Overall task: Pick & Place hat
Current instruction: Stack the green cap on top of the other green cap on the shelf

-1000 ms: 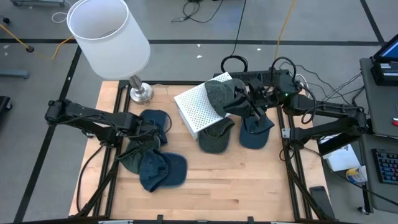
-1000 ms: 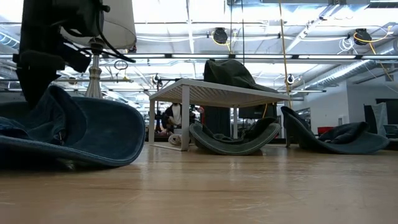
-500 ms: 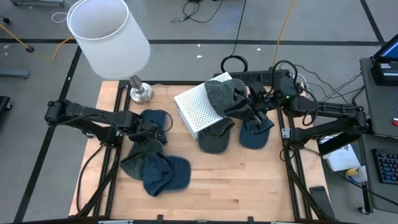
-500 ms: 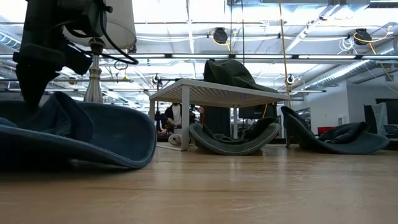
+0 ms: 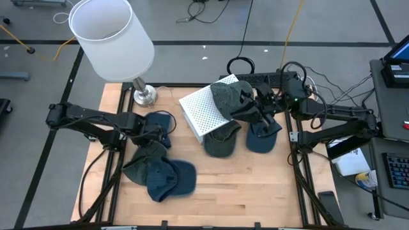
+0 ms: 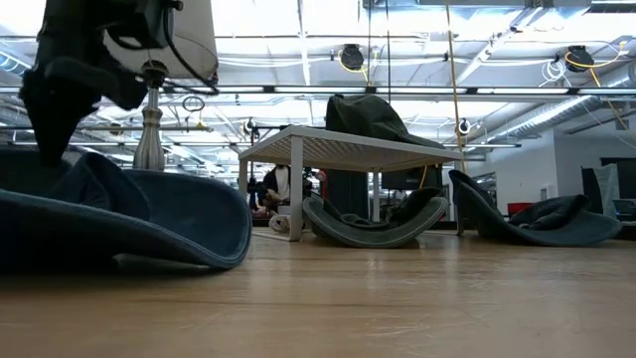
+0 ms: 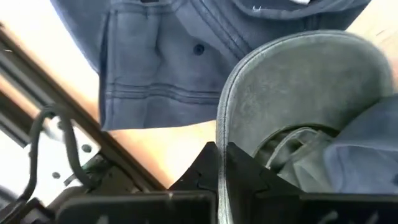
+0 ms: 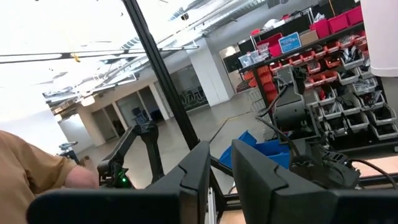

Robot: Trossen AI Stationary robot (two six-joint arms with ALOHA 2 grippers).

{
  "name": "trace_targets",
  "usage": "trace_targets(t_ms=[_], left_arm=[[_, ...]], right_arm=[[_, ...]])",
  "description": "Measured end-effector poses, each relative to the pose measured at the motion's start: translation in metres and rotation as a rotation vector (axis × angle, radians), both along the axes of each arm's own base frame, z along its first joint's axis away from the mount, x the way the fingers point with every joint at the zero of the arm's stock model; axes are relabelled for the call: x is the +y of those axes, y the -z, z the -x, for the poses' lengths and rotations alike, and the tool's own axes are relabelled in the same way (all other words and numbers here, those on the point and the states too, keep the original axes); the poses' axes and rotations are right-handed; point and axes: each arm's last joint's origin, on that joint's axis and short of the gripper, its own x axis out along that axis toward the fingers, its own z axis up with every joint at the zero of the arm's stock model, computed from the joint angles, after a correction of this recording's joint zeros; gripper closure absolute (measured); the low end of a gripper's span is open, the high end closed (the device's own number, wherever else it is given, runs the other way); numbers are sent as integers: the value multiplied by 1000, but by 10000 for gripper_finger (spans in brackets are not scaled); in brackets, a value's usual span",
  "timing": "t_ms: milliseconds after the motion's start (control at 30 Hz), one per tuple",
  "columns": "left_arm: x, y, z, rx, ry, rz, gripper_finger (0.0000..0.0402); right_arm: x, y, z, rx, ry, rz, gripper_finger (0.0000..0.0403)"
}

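Note:
A grey-green hat [image 5: 142, 163] lies at the table's near left with a blue hat [image 5: 171, 180] partly on it. My left gripper [image 5: 155, 135] points down over the grey-green hat's far end and is shut on its brim [image 7: 298, 93]. Another blue hat [image 5: 160, 120] lies just beyond the gripper. At the back right, my right gripper [image 5: 255, 110] hangs raised beside the white rack, its fingers [image 8: 196, 165] a little apart with nothing between them. My left gripper pinches the curved edge of the grey-green hat's brim [image 7: 219, 134] between its two fingers. The fingers come from above, pointing down. The rest of the hat lies on the table below and beside the gripper, under the blue hat.
A white perforated rack [image 5: 203, 112] stands mid-table with a dark hat [image 5: 227, 96] on top. A grey-green hat [image 5: 222, 139] and a blue hat [image 5: 262, 137] lie in front of it. A white lamp [image 5: 112, 35] stands at the far left corner.
In the low view my left gripper's fingers have drawn together on the hat and it has risen slightly. The grey-green hat and the blue hat on it have shifted a little toward the table's near right.

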Motion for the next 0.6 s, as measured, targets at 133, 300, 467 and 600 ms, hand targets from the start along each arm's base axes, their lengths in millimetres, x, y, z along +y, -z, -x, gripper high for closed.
trace_targets(t_ms=[133, 300, 467, 600], left_arm=[[0, -23, -4, -26, 7, -51, 395], [1, -59, -8, -92, 10, -80, 396], [1, -96, -9, -184, 8, -84, 396], [0, -126, -9, -296, 15, -117, 396]], right_arm=[[0, -4, 1, -20, -15, -44, 344], [1, -12, 4, -82, -53, -120, 324], [1, -15, 5, -60, -97, -241, 254], [2, -14, 5, -35, -135, -277, 202]])
